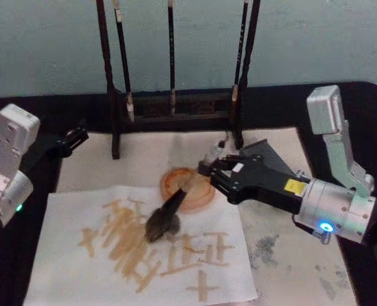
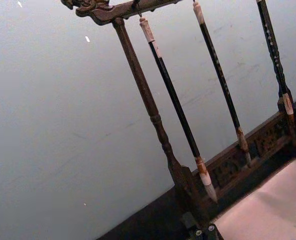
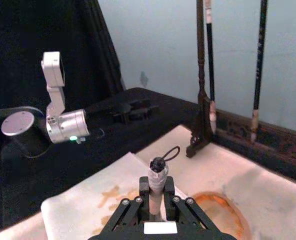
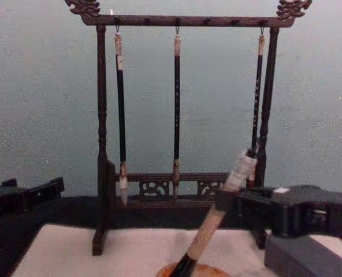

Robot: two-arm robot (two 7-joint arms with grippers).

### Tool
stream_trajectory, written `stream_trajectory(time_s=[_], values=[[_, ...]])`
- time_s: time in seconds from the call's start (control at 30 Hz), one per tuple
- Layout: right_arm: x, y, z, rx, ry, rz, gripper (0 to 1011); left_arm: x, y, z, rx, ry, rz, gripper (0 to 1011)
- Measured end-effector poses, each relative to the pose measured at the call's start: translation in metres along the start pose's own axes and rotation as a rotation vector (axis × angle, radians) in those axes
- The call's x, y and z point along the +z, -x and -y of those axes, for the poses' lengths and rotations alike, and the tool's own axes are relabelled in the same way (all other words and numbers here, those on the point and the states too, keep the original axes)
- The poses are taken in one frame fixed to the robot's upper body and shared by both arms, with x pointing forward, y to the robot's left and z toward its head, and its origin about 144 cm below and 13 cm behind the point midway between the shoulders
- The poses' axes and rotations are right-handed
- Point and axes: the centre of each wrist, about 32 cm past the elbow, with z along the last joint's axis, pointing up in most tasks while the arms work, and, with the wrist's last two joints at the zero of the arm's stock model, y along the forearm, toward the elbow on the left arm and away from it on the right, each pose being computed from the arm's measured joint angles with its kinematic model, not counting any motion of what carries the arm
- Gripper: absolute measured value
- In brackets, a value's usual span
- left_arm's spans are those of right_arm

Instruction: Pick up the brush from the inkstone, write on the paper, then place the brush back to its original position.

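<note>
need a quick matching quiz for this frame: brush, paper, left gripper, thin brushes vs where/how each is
1. brush
2. paper
3. left gripper
4. thin brushes

A. hanging from the stand
B. marked with tan strokes
C. tilted in the right gripper, bristles down on the sheet
D. idle at the left, away from the writing

Pairs: 1-C, 2-B, 3-D, 4-A
</note>
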Motion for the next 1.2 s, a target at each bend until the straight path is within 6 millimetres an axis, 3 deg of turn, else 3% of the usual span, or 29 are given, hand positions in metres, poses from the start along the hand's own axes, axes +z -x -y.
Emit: stream_trajectory(time_s=[0.83,1.2], values=[[0.004,-0.007,0.041,-0.034,-0.022,-0.046,173,0.0,0.0,0.0,0.0,0.0,0.0,1002],[0.019,0.004,0.035,0.049,-0.092,-0.047,173,0.0,0.0,0.0,0.0,0.0,0.0,1002]])
